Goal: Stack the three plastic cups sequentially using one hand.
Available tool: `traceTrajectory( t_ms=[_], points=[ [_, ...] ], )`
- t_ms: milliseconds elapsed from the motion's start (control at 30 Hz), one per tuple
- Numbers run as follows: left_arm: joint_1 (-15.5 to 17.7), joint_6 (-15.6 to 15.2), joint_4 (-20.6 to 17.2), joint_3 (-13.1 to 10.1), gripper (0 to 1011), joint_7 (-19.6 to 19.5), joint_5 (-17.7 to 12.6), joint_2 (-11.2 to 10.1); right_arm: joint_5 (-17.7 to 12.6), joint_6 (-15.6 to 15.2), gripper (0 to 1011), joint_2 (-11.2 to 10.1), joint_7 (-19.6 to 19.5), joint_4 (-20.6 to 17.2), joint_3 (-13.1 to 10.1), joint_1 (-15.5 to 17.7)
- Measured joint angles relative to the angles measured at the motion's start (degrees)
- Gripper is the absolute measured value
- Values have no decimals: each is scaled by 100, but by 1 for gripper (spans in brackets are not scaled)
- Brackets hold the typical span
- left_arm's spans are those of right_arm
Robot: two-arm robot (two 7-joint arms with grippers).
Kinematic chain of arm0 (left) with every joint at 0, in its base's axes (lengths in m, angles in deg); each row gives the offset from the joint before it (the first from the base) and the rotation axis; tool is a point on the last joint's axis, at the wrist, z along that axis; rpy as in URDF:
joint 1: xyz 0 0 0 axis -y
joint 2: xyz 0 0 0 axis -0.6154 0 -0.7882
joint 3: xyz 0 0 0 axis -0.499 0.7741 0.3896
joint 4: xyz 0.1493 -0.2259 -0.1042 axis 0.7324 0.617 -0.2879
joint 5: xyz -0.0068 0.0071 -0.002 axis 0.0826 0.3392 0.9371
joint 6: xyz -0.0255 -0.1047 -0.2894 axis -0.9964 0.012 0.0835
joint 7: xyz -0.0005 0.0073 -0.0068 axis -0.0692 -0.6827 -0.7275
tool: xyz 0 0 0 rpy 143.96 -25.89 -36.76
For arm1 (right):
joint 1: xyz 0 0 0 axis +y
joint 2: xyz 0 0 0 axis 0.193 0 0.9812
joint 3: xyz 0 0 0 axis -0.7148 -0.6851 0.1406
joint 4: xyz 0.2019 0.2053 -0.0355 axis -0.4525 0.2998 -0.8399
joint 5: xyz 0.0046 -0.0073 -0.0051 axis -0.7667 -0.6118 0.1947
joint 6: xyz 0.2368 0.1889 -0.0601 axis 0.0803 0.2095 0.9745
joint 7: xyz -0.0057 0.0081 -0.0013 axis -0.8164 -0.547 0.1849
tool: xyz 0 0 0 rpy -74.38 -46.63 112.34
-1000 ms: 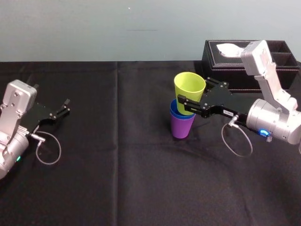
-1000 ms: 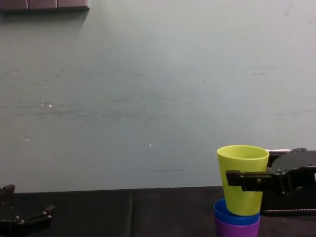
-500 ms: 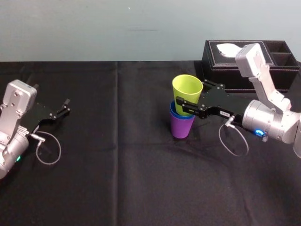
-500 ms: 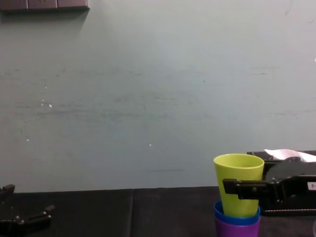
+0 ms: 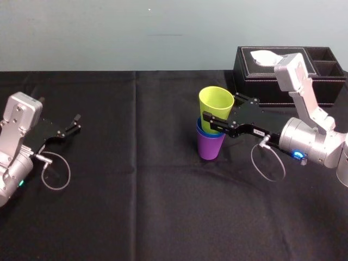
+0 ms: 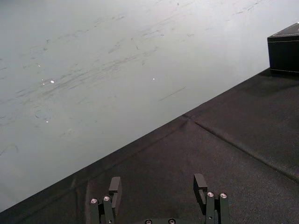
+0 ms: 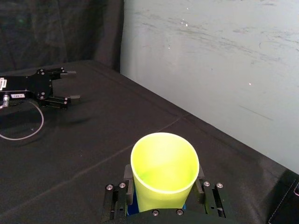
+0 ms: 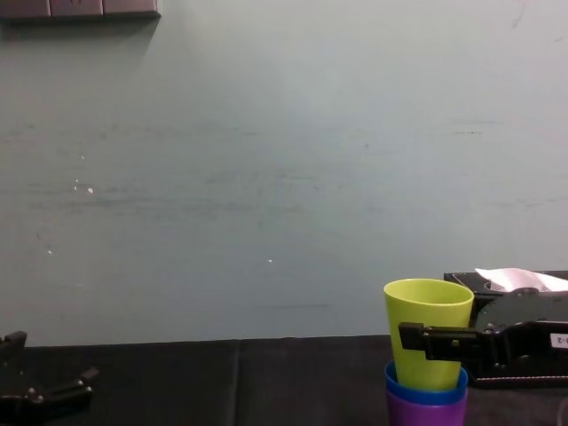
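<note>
The yellow-green cup (image 5: 216, 102) was held upright between the fingers of the right pincer (image 5: 219, 113), which were closed against its two sides at about mid-height. Its base was lodged in the blue cup (image 5: 202, 132), of which a rim band was seen just below the fingers. That cup was nested in the purple cup (image 5: 210, 147), standing on the black cloth (image 5: 136, 190) directly under the pincer. The stack was judged all but made, the last cup not yet fully seated or let go.

To finish well, the cup would best be pressed straight down along the stack's axis, without tilt, until it was stopped by the blue rim. The fingers would then be opened only a little and drawn back level, so that the light stack was not dragged or tipped. A black tissue box (image 5: 283, 70) was seen just behind the pincer's wrist and should be cleared on withdrawal. The left pincer (image 5: 76, 123) lay parked, fingers spread and empty, well apart from the right one.
</note>
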Motion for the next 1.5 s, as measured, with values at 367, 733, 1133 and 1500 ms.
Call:
traceTrajectory(
  t_ms=[367,733,1133,1500],
  points=[
    [0,0,0,0,1011,0,0,0,1,-27,862,-12,-12,-25,0,3],
    [0,0,0,0,1011,0,0,0,7,-40,1002,-16,-20,-34,1,3],
    [0,0,0,0,1011,0,0,0,32,-46,1003,-37,-131,-148,-44,63],
    [0,0,0,0,1012,0,0,0,33,-14,1003,-318,-827,-1032,-746,768]
  ],
)
